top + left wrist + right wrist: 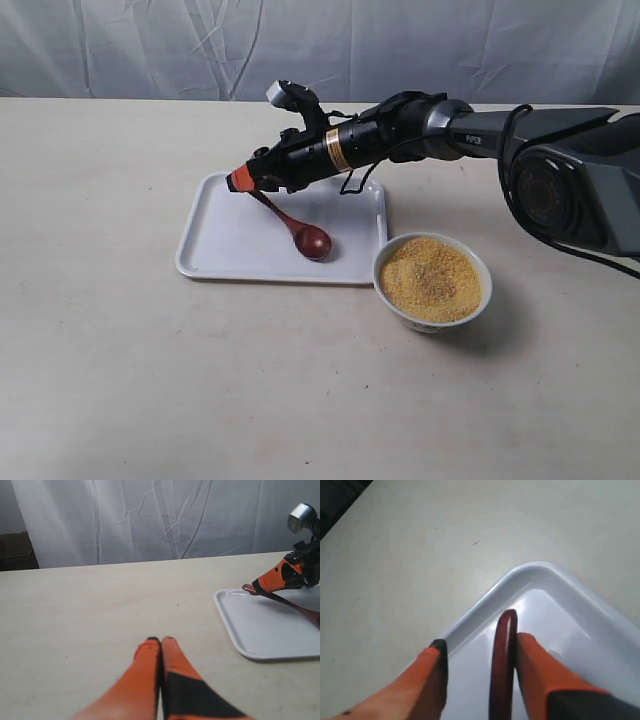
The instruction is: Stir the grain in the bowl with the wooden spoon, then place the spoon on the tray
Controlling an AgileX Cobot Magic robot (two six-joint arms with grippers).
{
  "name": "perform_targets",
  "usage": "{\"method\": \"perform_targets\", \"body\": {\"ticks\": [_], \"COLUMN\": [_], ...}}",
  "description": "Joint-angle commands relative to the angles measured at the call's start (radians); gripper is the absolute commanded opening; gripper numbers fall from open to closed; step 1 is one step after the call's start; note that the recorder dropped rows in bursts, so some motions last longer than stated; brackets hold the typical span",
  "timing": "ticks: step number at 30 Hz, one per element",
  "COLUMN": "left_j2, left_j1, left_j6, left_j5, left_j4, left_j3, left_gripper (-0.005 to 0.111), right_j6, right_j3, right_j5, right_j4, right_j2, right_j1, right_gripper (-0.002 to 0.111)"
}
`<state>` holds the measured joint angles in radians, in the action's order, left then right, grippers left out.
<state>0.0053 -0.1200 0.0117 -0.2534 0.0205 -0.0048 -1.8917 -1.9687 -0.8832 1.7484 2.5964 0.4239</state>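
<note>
The dark reddish-brown wooden spoon [300,230] rests its head on the white tray [225,245], with its handle slanting up between the fingers of my right gripper [243,180]. In the right wrist view that gripper [481,642] stands open. The spoon handle [503,665] lies against one finger, with a clear gap to the other, above the tray's corner [560,610]. The small white bowl [425,322] of golden grain [432,278] sits to the right of the tray. My left gripper [160,641] is shut and empty over bare table, with the tray [265,630] and spoon [290,602] off to one side.
A beige table [120,350] carries everything, and a white curtain [150,50] hangs behind it. The right arm [470,130] reaches across above the tray's far edge and behind the bowl. The left arm does not show in the exterior view.
</note>
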Motion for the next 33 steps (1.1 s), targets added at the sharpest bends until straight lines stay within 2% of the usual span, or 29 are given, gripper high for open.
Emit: {"method": "perform_targets", "body": {"ticks": [1, 8, 13, 14, 15, 17, 18, 20, 22, 24, 26, 33], "left_j2": [-0.005, -0.005, -0.005, -0.005, -0.005, -0.005, -0.005, -0.005, -0.005, -0.005, -0.005, -0.005], "left_j1": [0.0, 0.0, 0.0, 0.0, 0.0, 0.0, 0.0, 0.0, 0.0, 0.0, 0.0, 0.0], "left_j6": [-0.001, -0.001, -0.001, -0.001, -0.001, -0.001, -0.001, -0.001, -0.001, -0.001, -0.001, -0.001], "left_j5": [0.01, 0.01, 0.01, 0.01, 0.01, 0.01, 0.01, 0.01, 0.01, 0.01, 0.01, 0.01], "left_j4": [-0.002, -0.002, -0.002, -0.002, -0.002, -0.002, -0.002, -0.002, -0.002, -0.002, -0.002, -0.002], "left_j3": [0.005, 0.005, 0.005, 0.005, 0.005, 0.005, 0.005, 0.005, 0.005, 0.005, 0.005, 0.005], "left_gripper": [0.0, 0.0, 0.0, 0.0, 0.0, 0.0, 0.0, 0.0, 0.0, 0.0, 0.0, 0.0], "right_j6": [-0.003, -0.003, -0.045, -0.066, -0.104, -0.116, -0.116, -0.107, -0.099, -0.176, -0.151, 0.252], "right_j3": [-0.006, -0.006, -0.006, -0.006, -0.006, -0.006, -0.006, -0.006, -0.006, -0.006, -0.006, -0.006], "right_j5": [0.022, 0.08, 0.033, 0.027, 0.009, -0.05, -0.073, -0.059, 0.037, 0.184, 0.312, 0.831], "right_j4": [-0.004, -0.004, -0.004, -0.004, -0.004, -0.004, -0.004, -0.004, -0.004, -0.004, -0.004, -0.004], "right_j2": [-0.001, -0.024, -0.105, -0.123, -0.157, -0.202, -0.219, -0.235, -0.251, -0.279, -0.303, -0.361], "right_j1": [-0.003, -0.008, -0.023, -0.028, -0.043, -0.067, -0.076, -0.094, -0.113, -0.119, -0.116, -0.107], "right_gripper": [0.057, 0.055, 0.054, 0.05, 0.041, 0.017, 0.0, 0.0, 0.0, 0.0, 0.0, 0.0]}}
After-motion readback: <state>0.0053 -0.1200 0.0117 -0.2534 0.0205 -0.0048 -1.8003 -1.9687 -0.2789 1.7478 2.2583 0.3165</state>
